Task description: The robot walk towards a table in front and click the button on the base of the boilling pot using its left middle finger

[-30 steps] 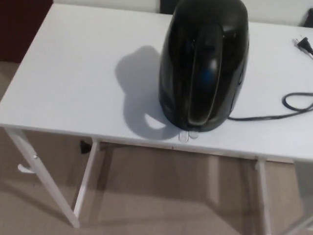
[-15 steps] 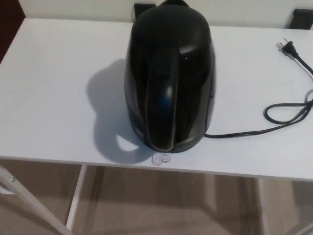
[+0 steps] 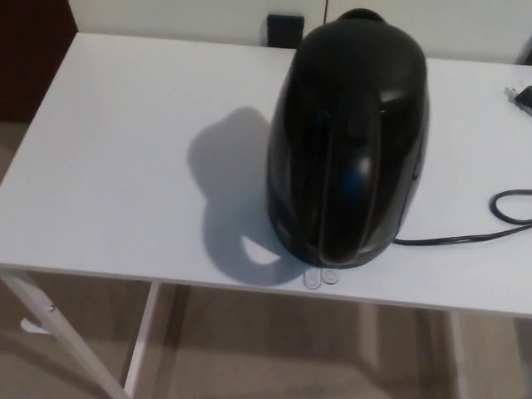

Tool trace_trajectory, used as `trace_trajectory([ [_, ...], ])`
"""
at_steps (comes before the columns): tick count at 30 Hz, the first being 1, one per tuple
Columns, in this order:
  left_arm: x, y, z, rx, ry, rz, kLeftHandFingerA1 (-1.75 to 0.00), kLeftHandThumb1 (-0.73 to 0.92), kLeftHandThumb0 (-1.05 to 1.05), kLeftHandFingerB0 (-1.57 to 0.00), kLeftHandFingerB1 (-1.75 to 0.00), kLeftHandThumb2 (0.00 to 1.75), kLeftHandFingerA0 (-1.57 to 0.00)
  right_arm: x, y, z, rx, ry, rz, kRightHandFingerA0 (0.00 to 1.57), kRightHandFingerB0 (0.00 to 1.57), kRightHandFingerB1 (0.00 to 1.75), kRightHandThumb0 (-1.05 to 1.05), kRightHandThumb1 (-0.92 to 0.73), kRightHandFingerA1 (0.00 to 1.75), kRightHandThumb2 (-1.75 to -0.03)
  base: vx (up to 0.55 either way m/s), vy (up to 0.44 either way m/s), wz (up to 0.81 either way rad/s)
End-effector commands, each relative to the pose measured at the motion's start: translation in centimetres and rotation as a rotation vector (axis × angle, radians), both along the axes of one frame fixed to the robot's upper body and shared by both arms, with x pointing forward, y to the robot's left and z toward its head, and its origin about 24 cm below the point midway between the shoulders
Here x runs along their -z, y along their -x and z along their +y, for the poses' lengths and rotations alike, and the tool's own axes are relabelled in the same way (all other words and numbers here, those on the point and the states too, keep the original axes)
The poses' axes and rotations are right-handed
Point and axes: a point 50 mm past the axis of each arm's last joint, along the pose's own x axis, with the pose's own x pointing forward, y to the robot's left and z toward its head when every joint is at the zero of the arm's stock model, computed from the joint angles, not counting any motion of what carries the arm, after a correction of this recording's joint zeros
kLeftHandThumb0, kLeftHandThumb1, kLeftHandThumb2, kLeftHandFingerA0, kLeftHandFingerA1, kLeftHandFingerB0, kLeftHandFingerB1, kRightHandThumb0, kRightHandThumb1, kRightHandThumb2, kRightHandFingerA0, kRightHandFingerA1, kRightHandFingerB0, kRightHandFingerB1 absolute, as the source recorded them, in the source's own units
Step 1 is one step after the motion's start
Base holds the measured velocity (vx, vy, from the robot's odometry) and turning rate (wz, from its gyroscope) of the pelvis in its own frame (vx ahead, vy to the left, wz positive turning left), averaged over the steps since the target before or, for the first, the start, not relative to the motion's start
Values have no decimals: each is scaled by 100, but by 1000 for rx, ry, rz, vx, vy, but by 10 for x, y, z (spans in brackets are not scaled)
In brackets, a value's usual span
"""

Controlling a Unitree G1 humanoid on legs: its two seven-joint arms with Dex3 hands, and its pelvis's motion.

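Black glossy boiling pot (image 3: pixel 347 141) sits upright on the white table (image 3: pixel 125 166), handle facing me, close to the near edge. Two small clear button tabs (image 3: pixel 322 279) poke out from its base on the near side, side by side, touching the tabletop just short of the edge. Which tab is the switch, I cannot tell.

Black power cord (image 3: pixel 465 237) leaves the base to my right, runs along the tabletop and loops near the right border. Plug (image 3: pixel 524 98) lies farther back on the right, partly cut off. Pot's shadow falls on the table to my left of it.

Tabletop is plain matte white. White metal legs (image 3: pixel 141 341) show below the near edge. Floor (image 3: pixel 274 349) beneath is beige. Behind the table: a pale wall with a small black box (image 3: pixel 285 31) at the table's far edge, and a dark reddish-brown panel (image 3: pixel 33 58) in the far left corner.

Neither of my hands nor arms shows in the head view, so no reference from my fingers: finger spread and pose not visible, cannot say anything about them.
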Motion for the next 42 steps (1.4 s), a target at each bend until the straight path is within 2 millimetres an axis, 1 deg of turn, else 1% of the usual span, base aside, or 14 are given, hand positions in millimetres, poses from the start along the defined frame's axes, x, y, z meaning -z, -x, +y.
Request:
trace_trajectory([
  [1,-1,0,4,-10,-8,9,-46,52,-36,-57,-38,56,-72,-1,0,-7,9,15,12,57,48,42,-33,-61,47,-58,14,-99,4],
  [14,-2,-1,-20,204,-72,-82,-43,54,-41,-52,-36,57,-71,-1,2,-9,3,17,23,55,47,41,-33,-62,46,-58,6,-20,0],
  [15,-3,0,-25,271,-98,-107,-53,47,-49,-44,-47,76,-62,-1,2,-9,-10,26,22,55,47,41,-33,-62,45,-58,0,0,0],
  [25,-36,6,-136,1332,-269,-534,-30,76,-37,-14,-28,64,-25,-2,-6,-6,-16,19,11,55,48,42,-33,-62,46,-58,0,0,0],
  [26,-41,6,-148,1438,-276,-554,-48,69,-25,0,-50,112,0,-3,-7,-7,-20,24,5,57,48,42,-34,-62,47,-58,0,0,0],
  [27,-47,7,-159,1527,-287,-565,-48,69,-25,0,-50,112,0,-3,-8,-7,-26,30,1,57,48,42,-34,-62,47,-58,0,0,0],
  [28,-53,7,-168,1569,-277,-606,-29,70,-38,-9,-23,64,-16,-3,-9,-8,-18,26,2,56,48,42,-33,-62,47,-58,0,0,0],
  [31,-70,4,-188,1659,-249,-704,-29,66,-36,-9,-22,62,-17,-5,-14,-8,-15,25,-5,55,47,42,-33,-62,45,-59,0,0,0],
  [32,-76,2,-194,1698,-250,-747,-47,63,-27,0,-49,108,0,-5,-16,-9,-18,25,-7,55,46,41,-34,-63,45,-59,0,0,0],
  [33,-79,0,-196,1718,-258,-773,-47,63,-27,0,-49,108,0,-6,-18,-9,-21,24,-9,55,46,41,-34,-63,45,-59,0,0,0],
  [34,-85,-3,-201,1748,-266,-823,-32,59,-51,-4,-20,74,-9,-7,-19,-9,-31,20,-21,57,48,42,-34,-63,47,-58,0,0,0],
  [35,-92,-5,-208,1769,-283,-899,-47,53,-29,0,-49,101,0,-7,-21,-9,-33,22,-20,56,48,41,-35,-63,46,-58,0,0,0],
  [41,-105,-13,-219,1814,-335,-1060,-47,47,-30,0,-49,97,0,-9,-25,-8,-52,22,-21,55,45,40,-40,-57,46,-57,0,0,0],
  [42,-106,-16,-220,1816,-346,-1088,-47,41,-30,0,-49,93,0,-10,-26,-9,-66,14,-25,46,38,50,-52,-45,55,-78,0,0,0],
])
